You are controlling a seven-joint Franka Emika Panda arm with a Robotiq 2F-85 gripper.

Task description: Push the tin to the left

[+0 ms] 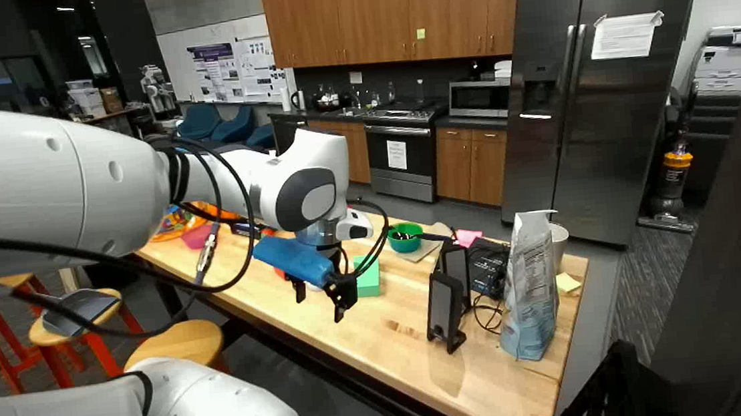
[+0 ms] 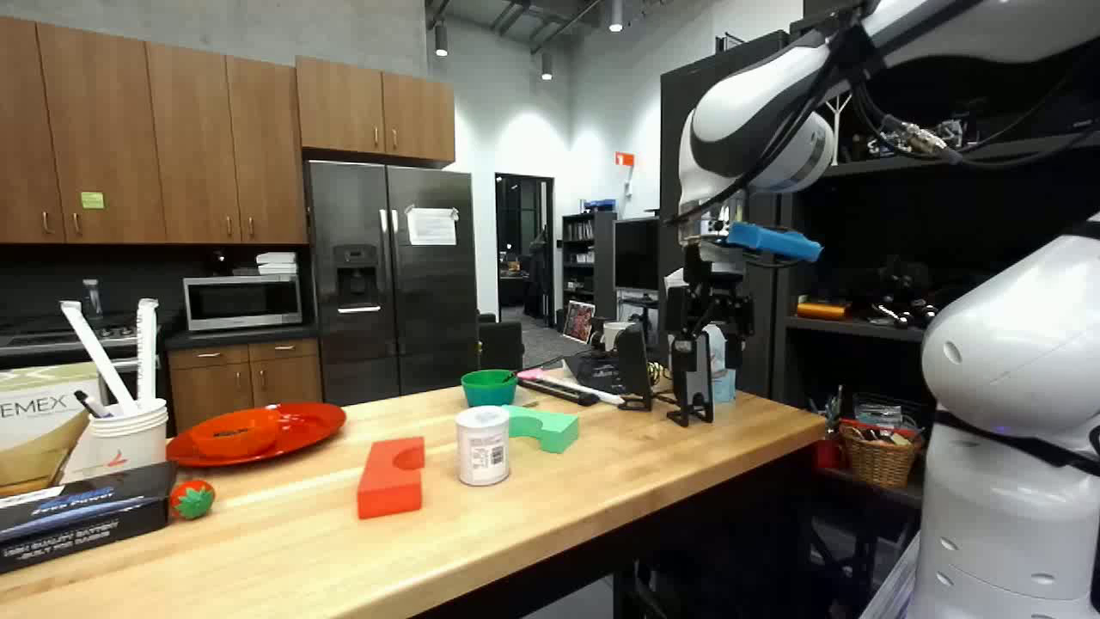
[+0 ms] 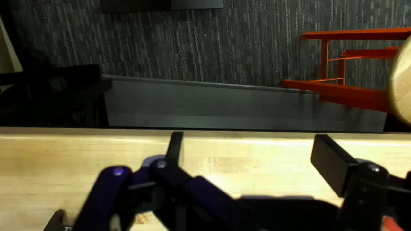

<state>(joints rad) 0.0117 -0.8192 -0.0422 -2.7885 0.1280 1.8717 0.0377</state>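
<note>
The tin (image 2: 483,446) is a white can with a printed label, standing upright on the wooden table (image 2: 550,507). In an exterior view it is mostly hidden behind the gripper and its blue wrapping. My gripper (image 1: 320,306) is open and empty above the table near its front edge. It points down and is apart from the tin, toward the speakers in an exterior view (image 2: 693,404). In the wrist view, the two fingertips (image 3: 249,147) are wide apart with only bare table between them. The tin does not show in the wrist view.
A red block (image 2: 391,481) and a green block (image 2: 554,432) flank the tin. A green bowl (image 2: 488,387) and a red plate (image 2: 322,423) stand farther back. Speakers (image 1: 445,312) and an upright bag (image 1: 529,294) stand at the table's end. Stools (image 1: 178,345) are beside the table.
</note>
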